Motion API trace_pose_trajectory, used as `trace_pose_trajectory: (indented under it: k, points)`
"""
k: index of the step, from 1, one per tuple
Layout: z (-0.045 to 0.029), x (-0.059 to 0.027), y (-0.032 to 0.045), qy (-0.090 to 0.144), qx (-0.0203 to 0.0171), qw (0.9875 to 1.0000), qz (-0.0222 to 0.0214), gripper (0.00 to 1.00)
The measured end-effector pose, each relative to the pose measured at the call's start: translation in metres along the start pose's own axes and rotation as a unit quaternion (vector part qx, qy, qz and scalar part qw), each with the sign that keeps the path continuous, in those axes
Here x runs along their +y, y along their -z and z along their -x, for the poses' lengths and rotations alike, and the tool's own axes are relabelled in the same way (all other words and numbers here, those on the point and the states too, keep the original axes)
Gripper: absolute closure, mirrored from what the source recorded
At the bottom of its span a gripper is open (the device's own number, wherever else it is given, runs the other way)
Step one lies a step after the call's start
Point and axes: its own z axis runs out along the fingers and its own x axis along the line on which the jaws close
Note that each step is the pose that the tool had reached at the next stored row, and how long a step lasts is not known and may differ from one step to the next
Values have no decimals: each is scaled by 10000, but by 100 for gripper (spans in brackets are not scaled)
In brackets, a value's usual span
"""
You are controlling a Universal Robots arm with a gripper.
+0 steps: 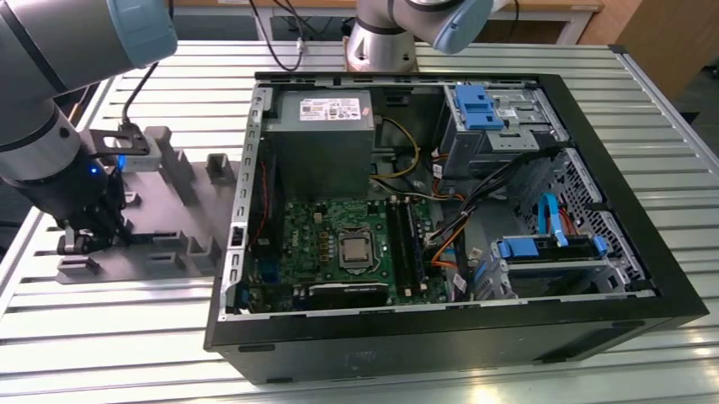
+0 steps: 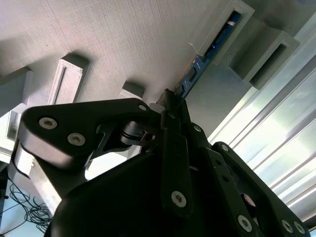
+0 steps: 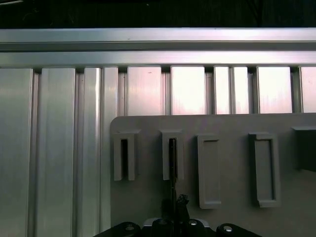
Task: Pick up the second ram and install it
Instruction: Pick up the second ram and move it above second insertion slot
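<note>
Your gripper [image 2: 170, 98] looks pinched onto the second ram [image 2: 200, 63], which stands edge-up in a slot of the grey holder [image 1: 191, 210], at nine o'clock from the computer case [image 1: 450, 345] in the exterior view. Expect it light, stiff, brittle; grip the board's edges, not chips.

Robotics lab: slotted aluminium bench [image 1: 113, 353], opened computer case [image 1: 450, 337].

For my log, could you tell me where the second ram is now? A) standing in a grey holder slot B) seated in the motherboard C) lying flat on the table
A: the second ram stands in a slot of the grey holder, the gripper shut on it.
</note>
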Motion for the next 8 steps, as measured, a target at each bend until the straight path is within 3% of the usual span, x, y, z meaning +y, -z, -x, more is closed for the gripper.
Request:
trace_pose_trajectory:
  k: [2, 8]
  points:
    - [0, 0, 0, 0, 0, 10000, 0, 86]
    - [0, 0, 0, 0, 0, 10000, 0, 86]
